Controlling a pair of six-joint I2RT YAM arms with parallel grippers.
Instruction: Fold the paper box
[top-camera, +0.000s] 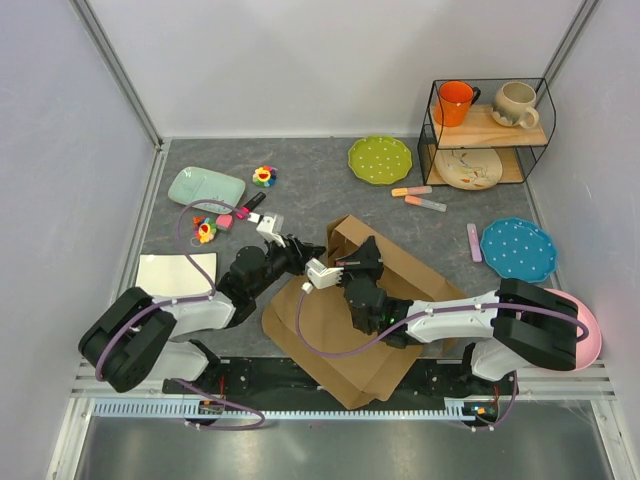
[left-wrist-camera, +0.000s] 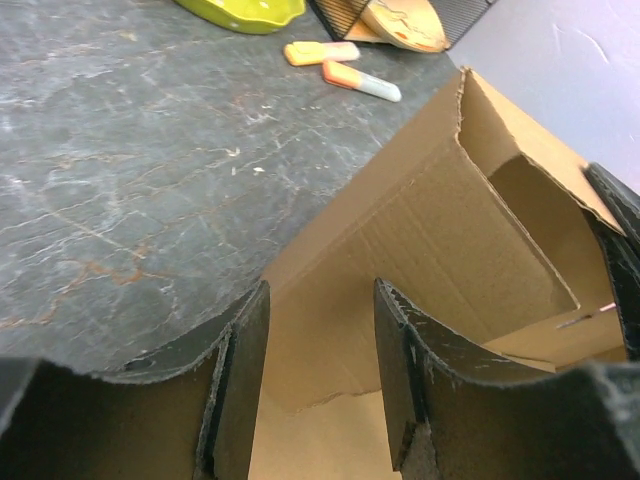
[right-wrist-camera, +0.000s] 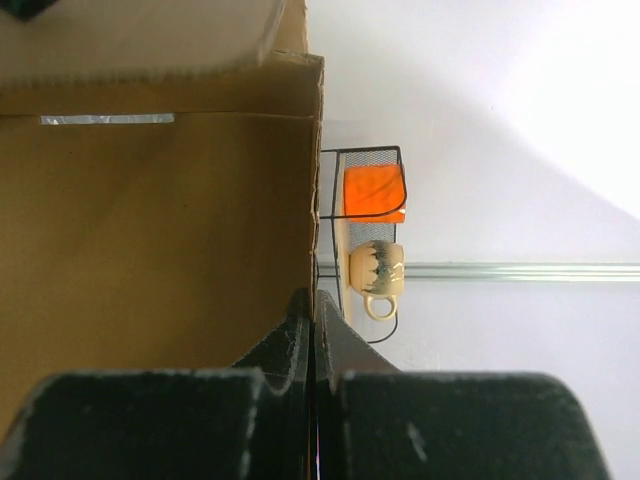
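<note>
The left gripper (left-wrist-camera: 320, 290) hung released, its black fingers apart over a raised flap of the plain brown corrugated cardboard paper box (top-camera: 325, 345). The box lay partly folded on the grey table (top-camera: 300, 180), near centre between both arms. The right gripper (right-wrist-camera: 312, 305) was clenched tight on the edge of an upright box wall.

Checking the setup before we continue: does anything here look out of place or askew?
The paper box lies diagonal, and its near corner reaches past the edge of the table onto the black rail between the arm bases. At the far right, a pink plate is partly hidden beneath the right arm.
</note>
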